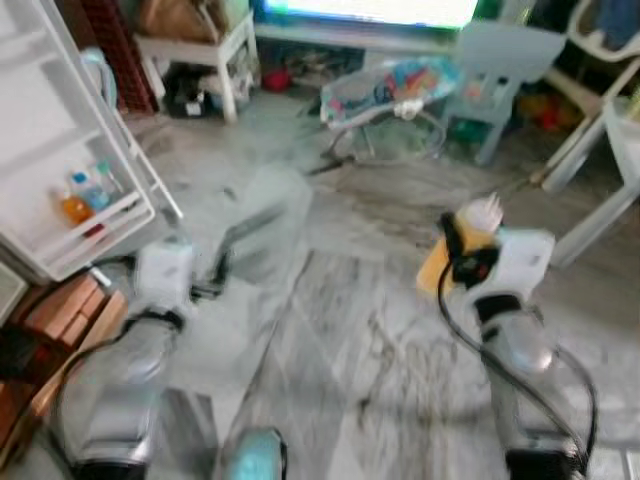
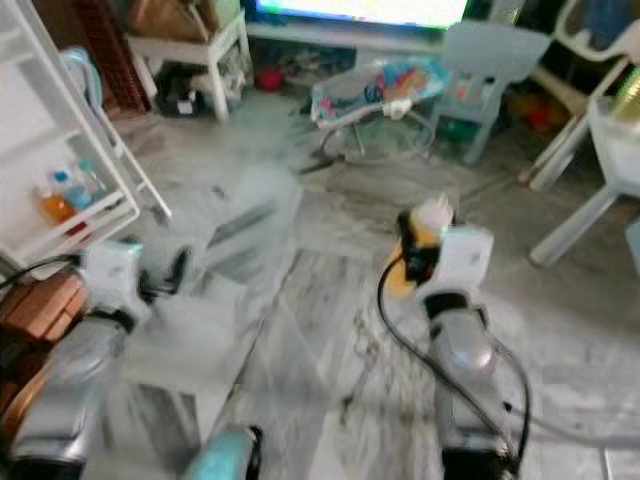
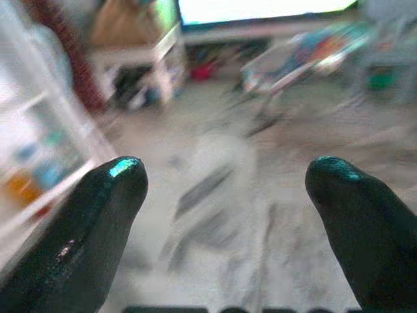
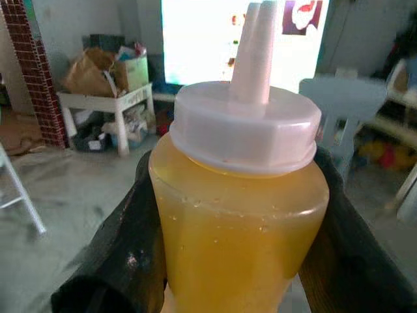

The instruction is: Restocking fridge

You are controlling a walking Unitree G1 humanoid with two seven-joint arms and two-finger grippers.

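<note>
Between the right gripper's two black fingers sits a squeeze bottle of amber-yellow liquid, its jaws clamped on the bottle's sides. The bottle stands upright in the grasp, with a white screw cap and a pale nozzle rising from the cap's middle. From the head views, blurred as they are, the same bottle is held out in front of the robot's right arm, above the grey marbled floor.

On the robot's left, the fridge door stands open, white, with shelves along its inner side. A lower door shelf carries a few small bottles, one orange and others with blue caps; their labels are too blurred to read. The left gripper is held forward over the floor near that door, its jaws wide apart with nothing between them. The left arm reaches out low beside some brown boxes at the fridge's foot.

Farther off across the floor are a baby bouncer seat with a colourful cover, a pale blue plastic chair, a small white side table with bags on it, and a bright screen against the far wall. White plastic furniture stands at the right.
</note>
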